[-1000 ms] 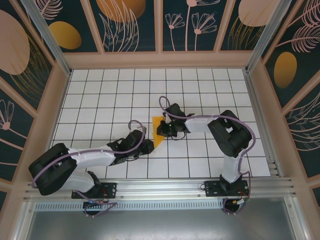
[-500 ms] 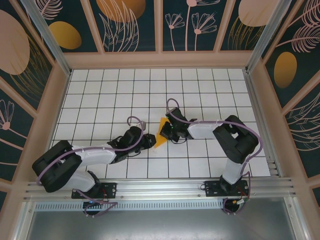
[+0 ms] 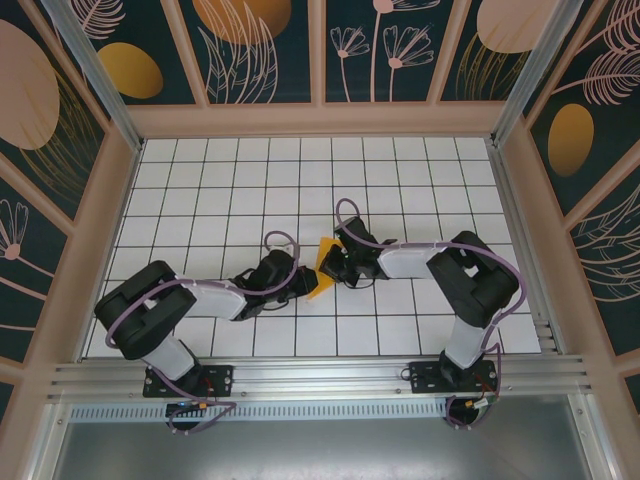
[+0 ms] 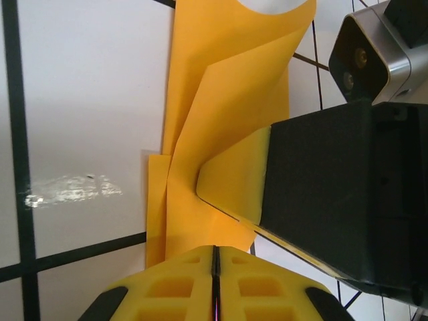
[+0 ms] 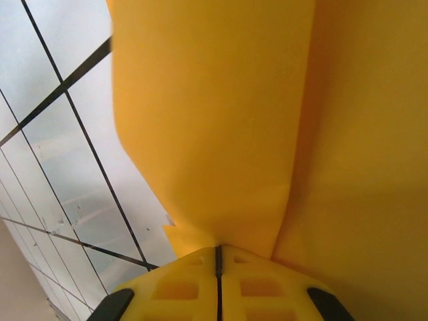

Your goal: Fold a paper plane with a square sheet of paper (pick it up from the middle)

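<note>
At table (image 3: 200, 200) centre, orange-yellow paper (image 3: 324, 256), creased, folded into overlapping layers

Place: robot lab cell | cues: gridded table (image 3: 200, 190) — printed panels (image 3: 260, 50)

My left arm (image 3: 215, 298) and right arm (image 3: 410, 260) crossing the desk's (image 3: 220, 180) near half, folded paper (image 3: 323, 255) between them, far tiles free, wall panels (image 3: 90, 250) all round.

table: white grid tiles (image 3: 200, 190) | walls: floral panels (image 3: 255, 55) | near edge: metal rail (image 3: 320, 372)
</note>
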`<state>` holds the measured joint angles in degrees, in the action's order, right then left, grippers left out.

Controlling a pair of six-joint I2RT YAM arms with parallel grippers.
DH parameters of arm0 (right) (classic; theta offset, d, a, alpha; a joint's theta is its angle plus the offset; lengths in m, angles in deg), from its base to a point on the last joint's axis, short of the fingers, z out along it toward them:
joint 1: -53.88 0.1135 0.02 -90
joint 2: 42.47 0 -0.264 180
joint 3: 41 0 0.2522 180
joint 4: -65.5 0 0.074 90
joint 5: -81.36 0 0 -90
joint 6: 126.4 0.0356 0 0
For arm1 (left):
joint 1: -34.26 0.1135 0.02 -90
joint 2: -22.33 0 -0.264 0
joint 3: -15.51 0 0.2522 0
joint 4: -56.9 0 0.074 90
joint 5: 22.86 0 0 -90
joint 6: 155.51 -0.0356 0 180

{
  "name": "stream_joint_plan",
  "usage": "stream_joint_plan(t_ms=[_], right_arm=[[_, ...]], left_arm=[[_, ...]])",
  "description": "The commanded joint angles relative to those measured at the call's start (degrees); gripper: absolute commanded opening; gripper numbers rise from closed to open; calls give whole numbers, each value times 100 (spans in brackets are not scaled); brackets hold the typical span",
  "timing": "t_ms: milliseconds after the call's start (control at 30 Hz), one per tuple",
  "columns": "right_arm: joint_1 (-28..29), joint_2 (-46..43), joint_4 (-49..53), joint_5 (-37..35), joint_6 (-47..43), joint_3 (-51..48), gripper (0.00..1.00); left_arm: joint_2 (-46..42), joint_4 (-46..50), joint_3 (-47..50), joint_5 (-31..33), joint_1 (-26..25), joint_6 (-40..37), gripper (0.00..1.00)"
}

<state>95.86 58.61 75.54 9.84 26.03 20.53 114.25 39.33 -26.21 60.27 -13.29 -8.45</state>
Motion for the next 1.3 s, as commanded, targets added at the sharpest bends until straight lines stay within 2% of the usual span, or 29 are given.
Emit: stream_joint_plan(t_ms=[0,267,500,700,900,1267], right_arm=[[-66,-186,-163,263,-152,-119,9],[-150,-217,-223,508,-523,-64,9],[-599,-588,366,253,-2024,97,10],[-855,-293,564,566,-3024,257,11],[-836,205,646,920,-3400,652,11],[-1024,778,844,772,-3748,881,11]], left_arm=[[187,-271,-104,-162,29,-37,10],[420,-357,-60,-438,30,23,7],[499,328,43,-166,26,-100,4],[454,734,-88,-87,30,-346,4],[425,909,-165,-95,26,-469,4],[415,1010,-47,-179,26,-491,4]])
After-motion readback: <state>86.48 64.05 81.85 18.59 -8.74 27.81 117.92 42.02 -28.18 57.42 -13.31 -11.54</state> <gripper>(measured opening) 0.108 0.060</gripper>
